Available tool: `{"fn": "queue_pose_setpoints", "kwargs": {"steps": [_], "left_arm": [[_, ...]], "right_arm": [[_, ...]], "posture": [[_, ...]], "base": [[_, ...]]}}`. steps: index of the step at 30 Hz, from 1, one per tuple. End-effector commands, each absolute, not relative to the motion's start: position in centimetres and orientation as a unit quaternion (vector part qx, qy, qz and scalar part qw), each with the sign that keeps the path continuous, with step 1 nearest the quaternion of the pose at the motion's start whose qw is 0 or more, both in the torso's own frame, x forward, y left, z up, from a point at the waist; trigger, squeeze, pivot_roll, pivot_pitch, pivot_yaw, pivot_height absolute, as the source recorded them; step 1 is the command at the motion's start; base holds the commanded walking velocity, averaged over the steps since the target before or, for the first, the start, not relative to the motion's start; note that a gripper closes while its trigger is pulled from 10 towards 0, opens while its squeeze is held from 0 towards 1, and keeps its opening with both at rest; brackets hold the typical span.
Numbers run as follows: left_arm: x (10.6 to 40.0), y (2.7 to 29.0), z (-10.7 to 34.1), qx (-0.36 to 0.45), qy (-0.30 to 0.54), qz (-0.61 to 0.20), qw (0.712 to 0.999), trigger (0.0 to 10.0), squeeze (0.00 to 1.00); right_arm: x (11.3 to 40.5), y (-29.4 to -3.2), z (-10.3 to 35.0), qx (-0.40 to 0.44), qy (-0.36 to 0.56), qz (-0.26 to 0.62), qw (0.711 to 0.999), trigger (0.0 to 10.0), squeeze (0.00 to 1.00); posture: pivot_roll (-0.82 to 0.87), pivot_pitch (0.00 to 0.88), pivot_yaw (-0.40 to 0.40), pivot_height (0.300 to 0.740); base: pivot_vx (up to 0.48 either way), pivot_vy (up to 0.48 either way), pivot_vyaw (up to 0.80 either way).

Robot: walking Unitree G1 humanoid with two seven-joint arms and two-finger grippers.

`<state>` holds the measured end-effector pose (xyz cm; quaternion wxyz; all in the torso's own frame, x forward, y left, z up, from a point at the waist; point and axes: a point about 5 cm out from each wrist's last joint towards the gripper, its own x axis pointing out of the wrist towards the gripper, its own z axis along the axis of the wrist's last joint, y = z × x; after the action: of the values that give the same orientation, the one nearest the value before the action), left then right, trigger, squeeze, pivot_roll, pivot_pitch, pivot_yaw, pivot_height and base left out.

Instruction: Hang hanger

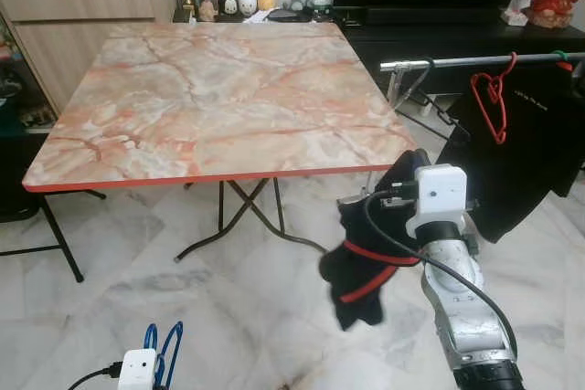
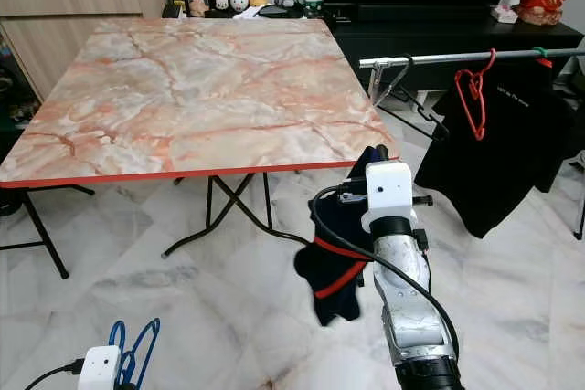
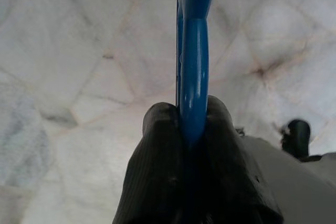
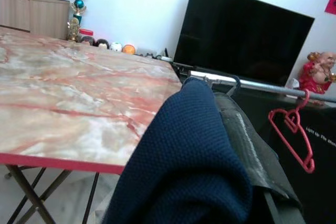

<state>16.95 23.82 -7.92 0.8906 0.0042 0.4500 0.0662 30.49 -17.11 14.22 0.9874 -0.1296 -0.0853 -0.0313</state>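
Beside the marble worktop (image 1: 210,98), your right hand (image 1: 395,191) grips a red-striped dark garment; it could miss the rail (image 1: 475,61). Your left hand (image 3: 191,129) pinches blue hangers (image 3: 193,66).

marble-top folding table (image 1: 219,98) | stands on tiled floor (image 1: 183,308)

bright, even indoor light; soft shadows under the table (image 1: 219,98); wrist views blur close up.

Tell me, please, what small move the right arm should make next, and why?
Probably raise the right gripper toward the rail. It holds a dark garment well below the rail, where a red hanger already hangs.
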Motion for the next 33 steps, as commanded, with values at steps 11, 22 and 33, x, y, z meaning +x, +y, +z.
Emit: {"fn": "queue_pose_setpoints", "kwargs": {"steps": [11,22,33], "left_arm": [[16.6,23.8,-8.1,-0.001,0.457,0.064,0.887,10.0,0.0],[16.5,23.8,-8.1,0.002,0.459,0.06,0.887,10.0,0.0],[16.7,23.8,-8.1,0.003,0.457,0.062,0.887,10.0,0.0]], "right_arm": [[30.8,-16.8,15.7,-0.12,-0.12,-0.029,0.985,10.0,0.0],[31.7,-15.8,18.8,-0.117,-0.173,-0.006,0.978,10.0,0.0],[35.9,-11.9,27.8,-0.073,-0.274,0.063,0.957,10.0,0.0]], "posture": [[-0.05,0.0,-0.046,0.74],[-0.06,0.0,-0.044,0.74],[-0.08,0.0,-0.019,0.74]], "base": [[0.253,0.0,0.15],[0.264,0.0,0.0],[0.264,0.0,0.0]]}}
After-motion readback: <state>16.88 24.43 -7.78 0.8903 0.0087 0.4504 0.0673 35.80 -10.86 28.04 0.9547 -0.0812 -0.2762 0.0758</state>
